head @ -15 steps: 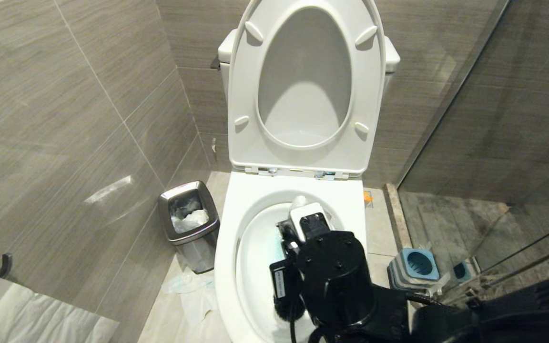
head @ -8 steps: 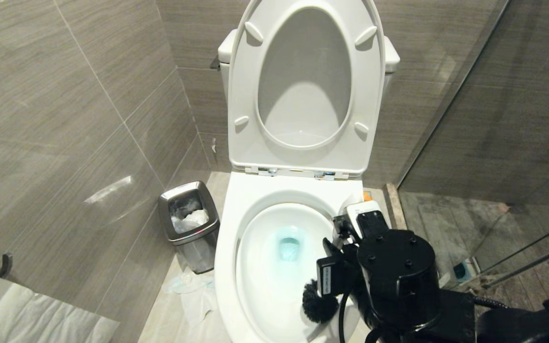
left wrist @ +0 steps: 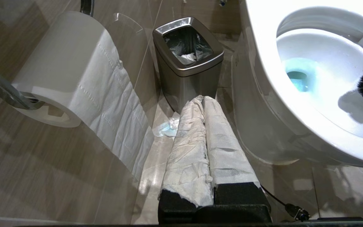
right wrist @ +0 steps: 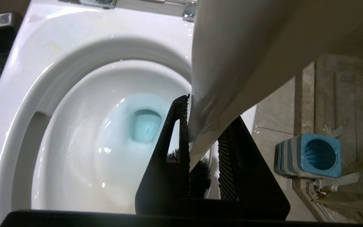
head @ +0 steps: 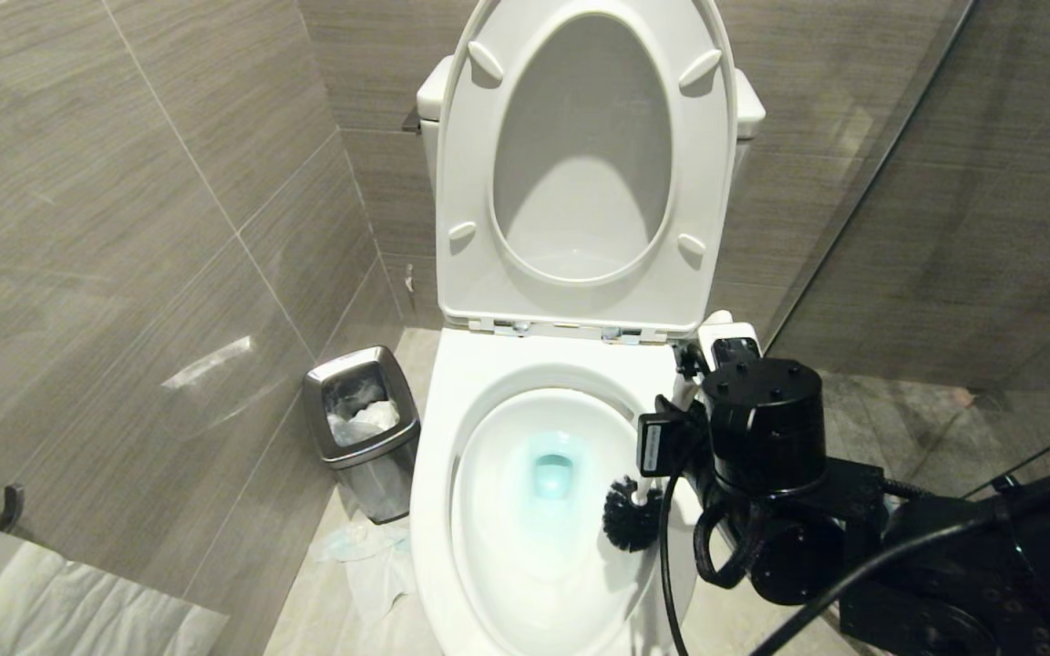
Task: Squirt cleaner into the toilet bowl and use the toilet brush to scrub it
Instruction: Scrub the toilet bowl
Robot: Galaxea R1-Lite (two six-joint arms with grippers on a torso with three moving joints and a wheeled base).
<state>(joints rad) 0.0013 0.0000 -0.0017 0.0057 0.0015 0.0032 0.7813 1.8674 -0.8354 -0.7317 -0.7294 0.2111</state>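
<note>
In the head view you see teal cleaner (head: 551, 474) already pooled at the centre of the toilet bowl (head: 452, 428), the toilet brush (head: 632, 514) at its right wall. In the left wrist view your left gripper (left wrist: 204, 104) hangs closed and empty, lower centre. In the right wrist view the right gripper (right wrist: 200, 148) clamps the brush handle; scrubbing probably remains.

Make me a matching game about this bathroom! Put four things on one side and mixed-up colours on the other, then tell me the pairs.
Things:
1. toilet brush head
2. water in the toilet bowl
3. waste bin
4. brush holder

Colours:
A. shiny steel grey
B. blue and grey
C. black
D. teal-blue

Pairs: 1-C, 2-D, 3-A, 4-B
</note>
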